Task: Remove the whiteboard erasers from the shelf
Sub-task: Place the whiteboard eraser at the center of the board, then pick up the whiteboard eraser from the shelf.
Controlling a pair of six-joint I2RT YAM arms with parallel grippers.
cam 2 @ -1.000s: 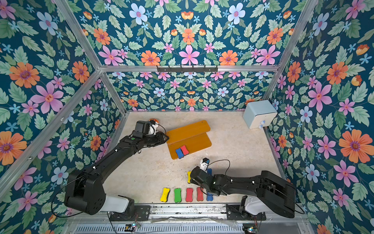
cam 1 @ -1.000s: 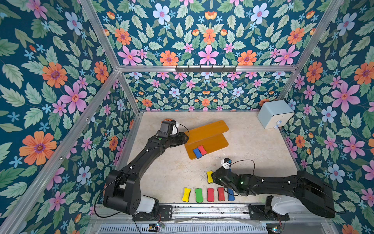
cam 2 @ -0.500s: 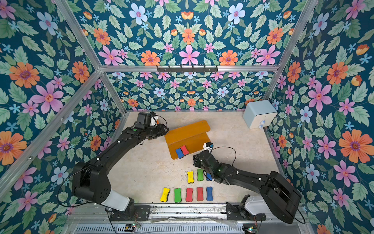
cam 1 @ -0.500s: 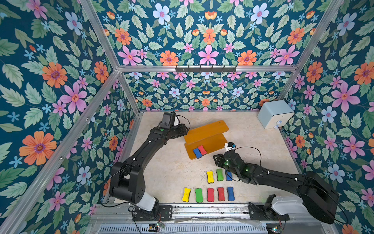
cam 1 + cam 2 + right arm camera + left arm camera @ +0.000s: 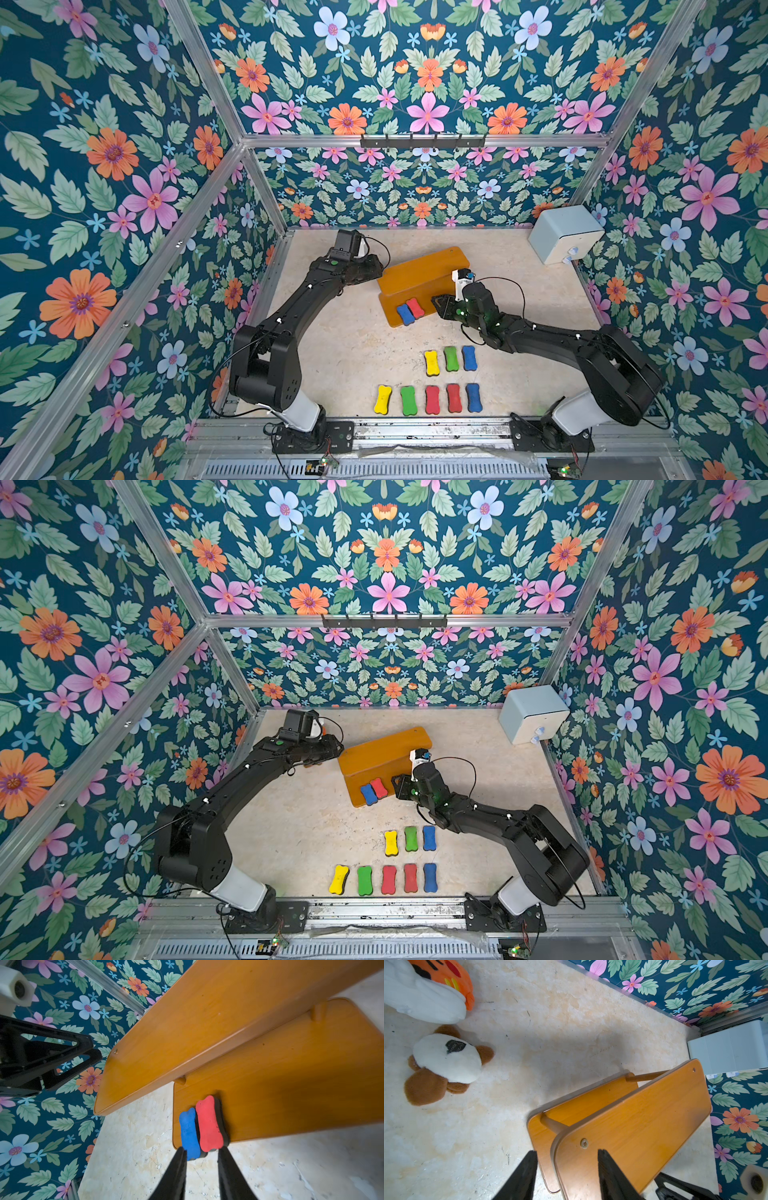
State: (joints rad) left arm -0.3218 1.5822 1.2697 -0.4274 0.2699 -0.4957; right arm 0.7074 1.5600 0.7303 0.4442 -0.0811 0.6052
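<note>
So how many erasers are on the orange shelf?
2. A blue eraser and a red eraser lie side by side at one end of the shelf's lower board. More may hide under the top board.

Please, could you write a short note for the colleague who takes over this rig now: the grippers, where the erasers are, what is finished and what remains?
Left gripper: open, jaws either side of an end corner of the shelf; contact unclear.
Right gripper: open, empty, tips at the near ends of the blue eraser and red eraser, side by side on the lower board.
Done: eight erasers lie on the table, a row of three and a row of five.
Left: those two on the shelf.
</note>
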